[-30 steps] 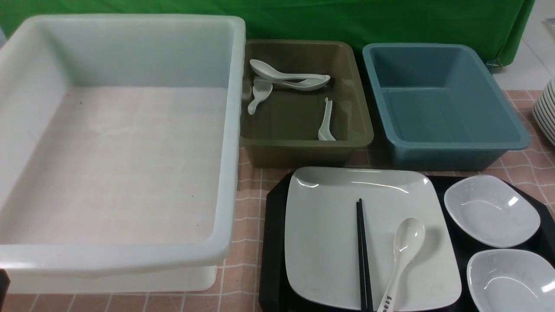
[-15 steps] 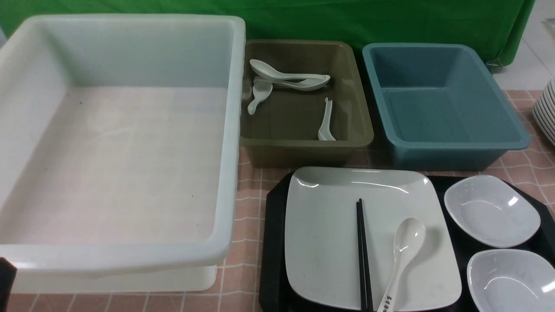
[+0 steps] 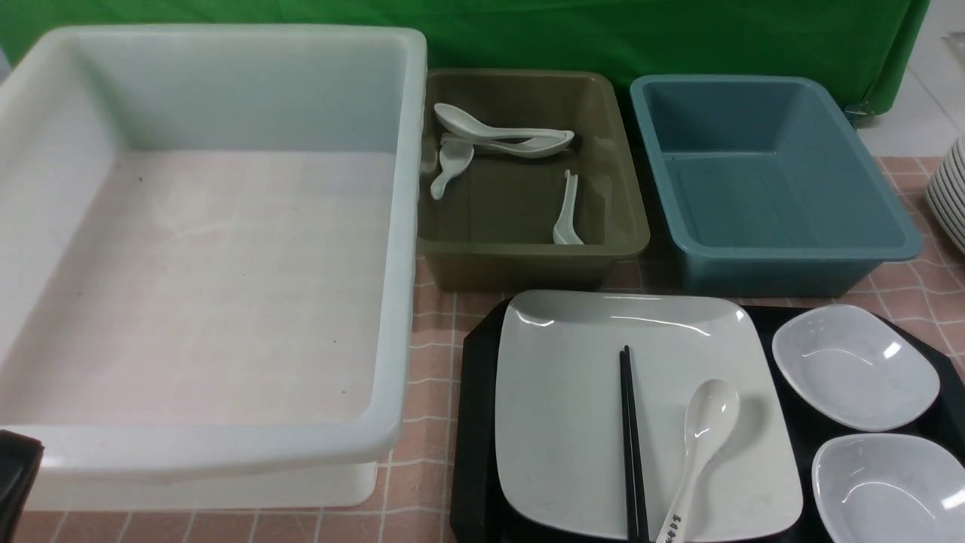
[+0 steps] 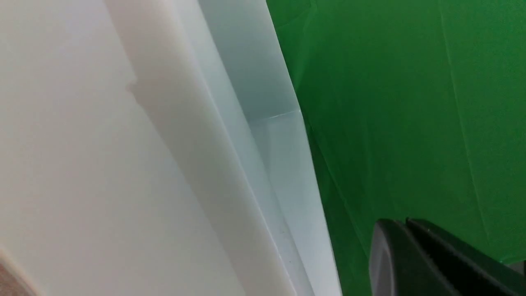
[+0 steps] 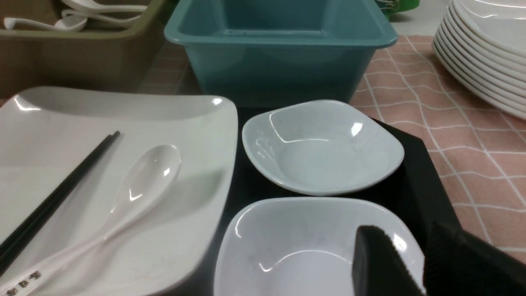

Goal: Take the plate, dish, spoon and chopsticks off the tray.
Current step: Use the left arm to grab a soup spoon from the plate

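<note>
On the black tray [image 3: 471, 422] lies the big square white plate [image 3: 573, 422]. The black chopsticks [image 3: 632, 437] and the marked white spoon [image 3: 705, 430] rest side by side on the plate. Two small white dishes share the tray's right side, a far dish [image 3: 852, 369] and a near dish [image 5: 287, 246]. My right gripper [image 5: 404, 230] is open, one finger over the near dish's bowl and the other outside its rim; contact is unclear. My left gripper [image 4: 404, 222] is shut and empty beside the white bin's wall [image 4: 230, 156], its dark tip showing at the front view's lower left.
A large empty white bin [image 3: 407, 226] fills the left. Behind the tray stand an olive bin [image 3: 626, 226] holding several plain spoons [image 3: 513, 139] and an empty blue bin [image 3: 776, 256]. White plates [image 3: 951, 196] are stacked at the far right, on the pink checked cloth.
A dark part of my left arm has risen further into the front view's lower left corner. Nothing on the tray has moved.
</note>
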`<state>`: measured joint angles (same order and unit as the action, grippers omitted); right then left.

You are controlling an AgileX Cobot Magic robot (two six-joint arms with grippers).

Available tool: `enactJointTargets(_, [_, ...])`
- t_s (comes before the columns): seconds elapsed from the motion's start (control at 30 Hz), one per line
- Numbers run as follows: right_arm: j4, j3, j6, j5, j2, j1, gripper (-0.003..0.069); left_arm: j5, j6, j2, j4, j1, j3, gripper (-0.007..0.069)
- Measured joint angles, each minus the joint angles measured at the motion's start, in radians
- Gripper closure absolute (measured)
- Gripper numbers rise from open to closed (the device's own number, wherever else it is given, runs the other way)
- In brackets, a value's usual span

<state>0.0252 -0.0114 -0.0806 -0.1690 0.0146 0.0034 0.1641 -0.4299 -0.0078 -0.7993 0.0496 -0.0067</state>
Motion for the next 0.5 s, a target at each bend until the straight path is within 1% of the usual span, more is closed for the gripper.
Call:
enactJointTargets(0.03, [-0.003,0.0,0.004,0.005,0.0,0.0,0.0412,0.015,0.022,0.0,0.0,0.0,-0.019,0.062])
enactJointTargets(0.1, [-0.048,0.005,0.091,0.042,0.0,0.0,0.0412,0.061,0.108,0.011,0.026,0.0,-0.135,0.062])
enactJointTargets(0.2, [-0.106,0.008,0.287,0.073,0.0,0.0,0.0412,0.171,0.167,0.1,0.12,0.0,-0.322,0.062])
enactJointTargets(0.23, [-0.114,0.008,0.353,0.082,0.0,0.0,0.0412,0.243,0.173,0.154,0.161,0.0,-0.39,0.062])
enactJointTargets(0.27, [-0.116,0.008,0.377,0.086,0.0,0.0,0.0412,0.259,0.175,0.178,0.17,0.0,-0.404,0.062])
enactJointTargets(0.3, [-0.121,0.008,0.429,0.095,0.0,0.0,0.0412,0.353,0.189,0.243,0.208,0.0,-0.472,0.062])
enactJointTargets(0.33, [-0.125,0.008,0.478,0.102,0.0,0.0,0.0412,0.523,0.222,0.343,0.247,0.0,-0.564,0.062])
enactJointTargets(0.37, [-0.125,0.008,0.483,0.104,0.0,0.0,0.0412,0.523,0.222,0.358,0.251,0.0,-0.576,0.062])
enactJointTargets(0.4, [-0.127,0.008,0.524,0.11,0.0,0.0,0.0412,0.729,0.298,0.495,0.276,0.0,-0.682,0.062])
enactJointTargets(0.43, [-0.127,0.008,0.529,0.111,0.0,0.0,0.0412,0.729,0.298,0.511,0.277,0.0,-0.693,0.062])
enactJointTargets(0.47, [-0.128,0.008,0.553,0.113,0.0,0.0,0.0412,0.849,0.375,0.62,0.276,0.0,-0.763,0.062])
enactJointTargets(0.5, [-0.128,0.008,0.567,0.114,0.0,0.0,0.0412,0.915,0.43,0.696,0.268,0.0,-0.806,0.062])
